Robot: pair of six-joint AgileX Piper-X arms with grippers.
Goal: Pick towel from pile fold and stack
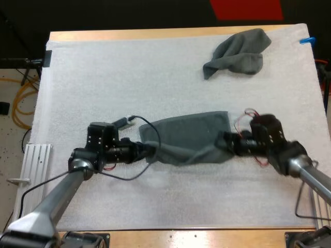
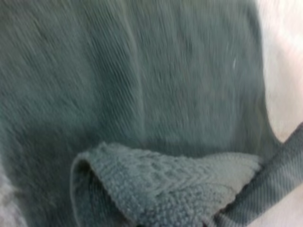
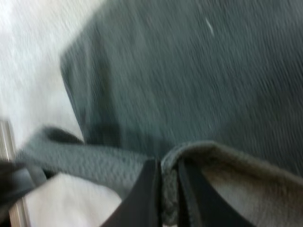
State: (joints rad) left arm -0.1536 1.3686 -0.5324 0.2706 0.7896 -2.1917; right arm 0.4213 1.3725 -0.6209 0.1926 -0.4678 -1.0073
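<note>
Holding towel [image 1: 189, 137] mid-tabletop [image 1: 155, 35] | my right gripper [image 1: 225, 140] pinches its right edge | left gripper [image 1: 148, 150] at left edge, grip: closed on towel | crumpled towel [image 1: 239, 51] far right corner

Grey-green towel [image 1: 189, 137] spread mid-mat, crumpled towel [image 1: 239, 51] far right

The towel [image 1: 189, 137] pinched in the right tool [image 3: 166, 170] is matt grey-green cloth, finely ribbed on its face, looped and nubbly at the folded edge. The tool's fingers [image 3: 142, 198] seem smooth matt black plastic.
</note>
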